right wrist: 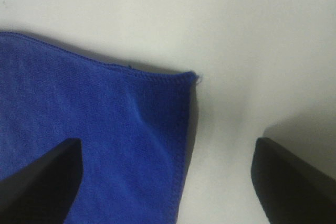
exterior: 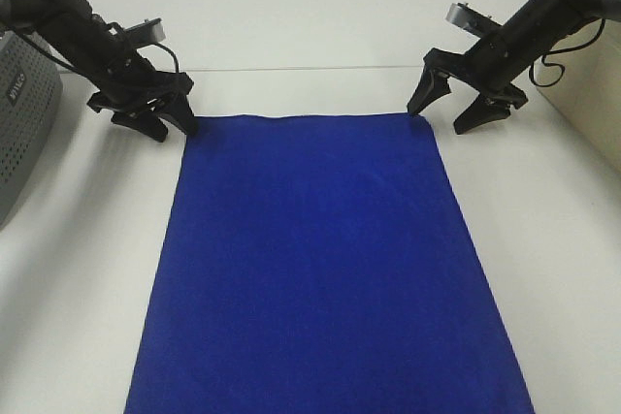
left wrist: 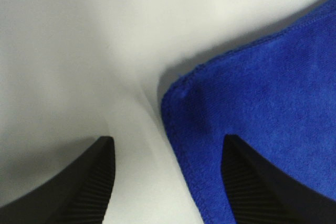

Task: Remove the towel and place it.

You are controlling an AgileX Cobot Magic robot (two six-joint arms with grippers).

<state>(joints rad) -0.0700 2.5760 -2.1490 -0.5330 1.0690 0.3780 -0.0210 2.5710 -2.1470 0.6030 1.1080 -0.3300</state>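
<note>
While the towel (exterior: 320, 269) lies flat on the table (exterior: 553, 259), its long axis running far edge to near edge, we see the left gripper (exterior: 176, 130) and right gripper (exterior: 439, 120) each straddling one far corner of it, the left jaws part open, the right wide open, both empty, equally near. A grey perforated box (exterior: 19, 133) at the left edge obstructs nothing.

Bright diffuse light; table (exterior: 87, 269) washed near-white. Wrist views soft-focus, close range; dark shadow beside towel (right wrist: 105, 140) edge.
</note>
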